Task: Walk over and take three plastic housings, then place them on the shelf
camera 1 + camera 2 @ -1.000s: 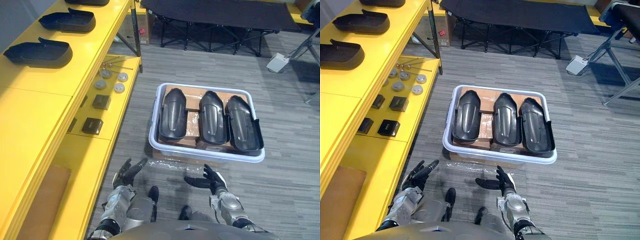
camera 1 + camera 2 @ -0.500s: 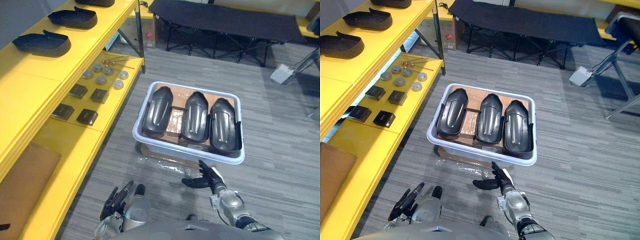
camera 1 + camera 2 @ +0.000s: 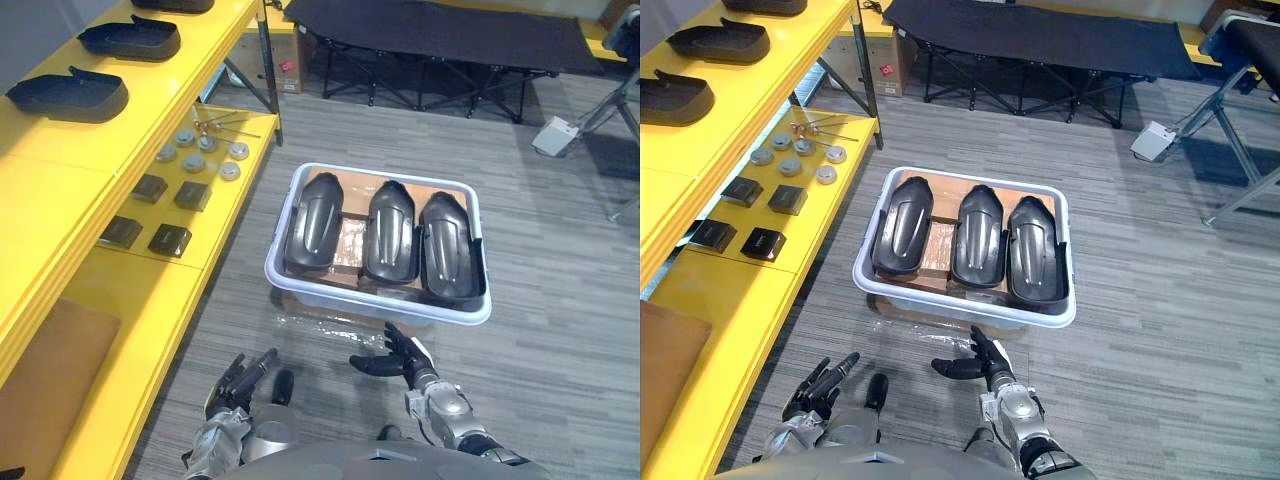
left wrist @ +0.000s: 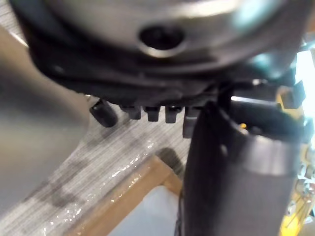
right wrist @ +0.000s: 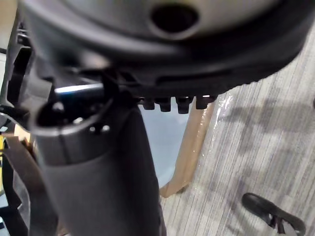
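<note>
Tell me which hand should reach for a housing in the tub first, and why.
Right. The right hand is open and held out just short of the white tub's near rim, below the middle housing. The left hand is further back from the tub, off toward the yellow shelf.

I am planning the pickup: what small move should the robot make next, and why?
Probably reach the open right hand forward over the rim of the white plastic bin, toward the middle black moulded plastic housing. It and the open left hand are empty, short of the bin; three housings lie inside.
</note>
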